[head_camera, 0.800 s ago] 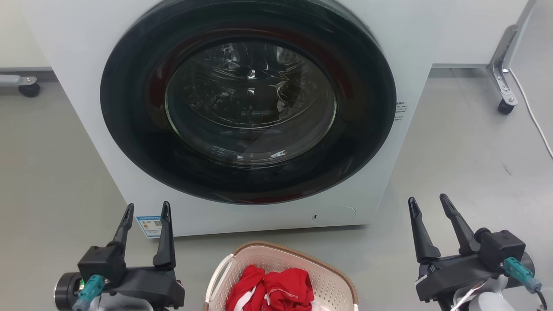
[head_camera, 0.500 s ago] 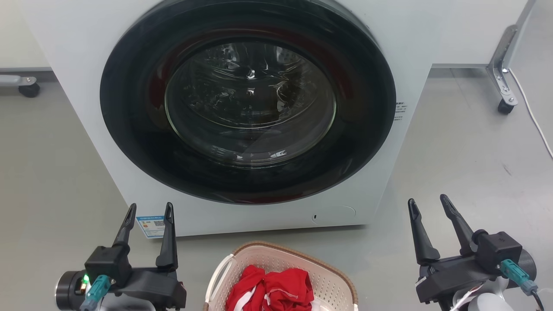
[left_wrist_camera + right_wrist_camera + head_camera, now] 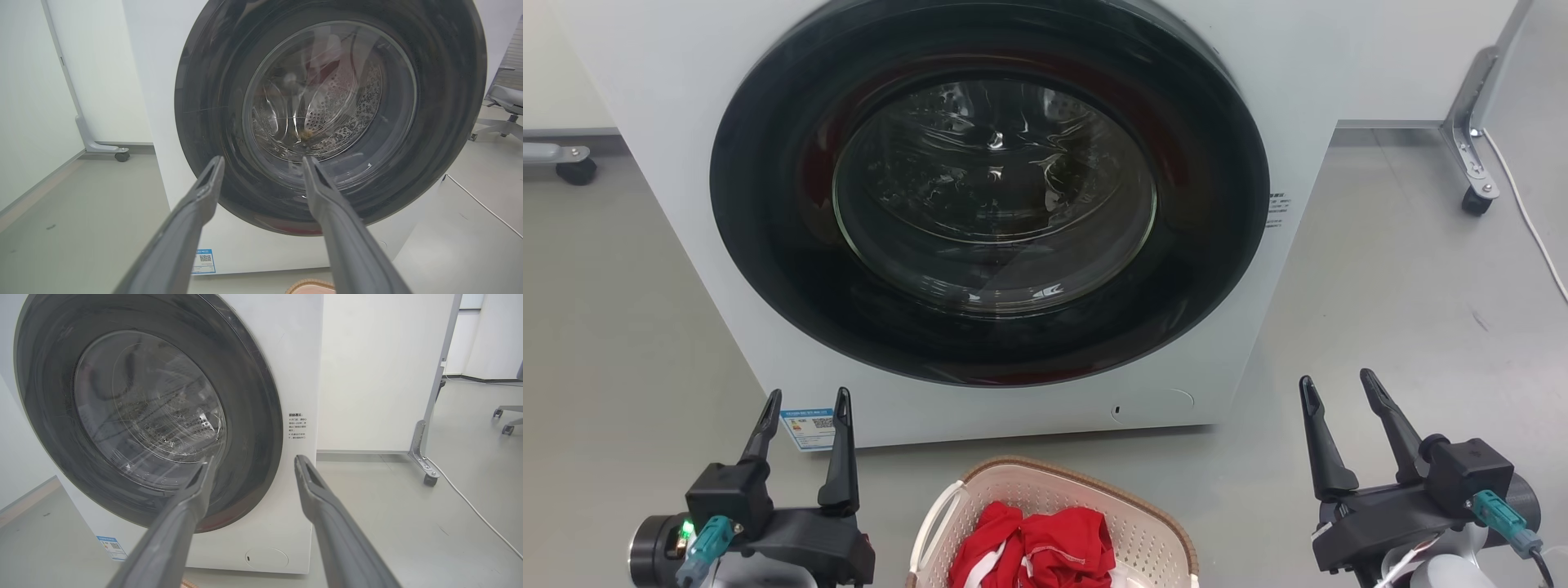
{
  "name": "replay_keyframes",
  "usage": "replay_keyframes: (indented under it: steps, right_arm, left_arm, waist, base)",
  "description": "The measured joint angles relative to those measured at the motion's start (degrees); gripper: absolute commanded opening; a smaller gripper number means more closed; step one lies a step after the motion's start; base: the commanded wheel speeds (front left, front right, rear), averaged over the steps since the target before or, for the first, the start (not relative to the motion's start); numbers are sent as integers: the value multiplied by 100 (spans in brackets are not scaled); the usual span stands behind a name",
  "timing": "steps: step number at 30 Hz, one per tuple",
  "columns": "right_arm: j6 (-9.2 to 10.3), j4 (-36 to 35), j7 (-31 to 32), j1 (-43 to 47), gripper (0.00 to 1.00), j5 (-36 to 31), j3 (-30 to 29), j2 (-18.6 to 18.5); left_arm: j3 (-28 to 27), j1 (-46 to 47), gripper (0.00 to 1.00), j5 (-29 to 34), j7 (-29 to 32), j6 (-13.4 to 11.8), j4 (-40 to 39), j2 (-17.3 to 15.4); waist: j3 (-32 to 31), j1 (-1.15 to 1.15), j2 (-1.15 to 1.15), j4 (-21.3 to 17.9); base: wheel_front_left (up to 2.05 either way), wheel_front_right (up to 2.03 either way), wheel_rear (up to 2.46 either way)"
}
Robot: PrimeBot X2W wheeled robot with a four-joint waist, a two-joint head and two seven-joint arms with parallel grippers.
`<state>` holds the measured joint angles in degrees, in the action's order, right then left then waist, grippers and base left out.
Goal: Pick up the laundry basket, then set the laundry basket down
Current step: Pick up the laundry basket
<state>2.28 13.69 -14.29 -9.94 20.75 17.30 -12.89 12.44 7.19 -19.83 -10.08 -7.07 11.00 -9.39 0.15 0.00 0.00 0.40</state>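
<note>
Left gripper (image 3: 808, 394) and right gripper (image 3: 1336, 377), jaws spread, flank the laundry basket (image 3: 1054, 465), so lower both evenly onto its side handles (image 3: 934, 510) for a level lift.

surface: grey floor (image 3: 1380, 278) | on it: washer (image 3: 988, 212), laundry basket (image 3: 1062, 490), white cable (image 3: 1529, 224), castered frame foot (image 3: 1468, 151)

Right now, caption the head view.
Open left end effector and open right end effector flank the laundry basket holding red clothes, facing the washing machine.
</note>
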Motion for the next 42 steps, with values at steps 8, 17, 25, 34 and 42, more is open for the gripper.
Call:
replay_keyframes:
  steps: [8,17,25,34,42]
  right_arm:
    - [-3,5,0,0,100,0,-8,12]
    - [-11,-63,0,3,100,-1,-25,23]
    - [-26,-214,0,0,100,-10,-59,22]
    - [-27,-381,-1,-129,100,-11,-78,22]
    - [-35,-478,-1,-367,100,-19,-87,23]
  left_arm:
    - [-9,0,100,3,92,0,9,9]
    - [-12,-1,100,27,169,0,-89,5]
    - [-10,13,100,62,220,-1,-247,2]
    - [4,249,100,156,347,-1,-393,12]
    - [37,573,100,178,465,-1,-390,37]
  waist:
    - [23,0,0,-7]
    - [184,0,0,-19]
    - [489,0,0,-33]
    - [1038,0,0,-51]
    - [1660,1,0,-69]
  base:
    - [0,0,0]
    - [0,0,0]
    - [0,0,0]
    - [0,0,0]
    - [0,0,0]
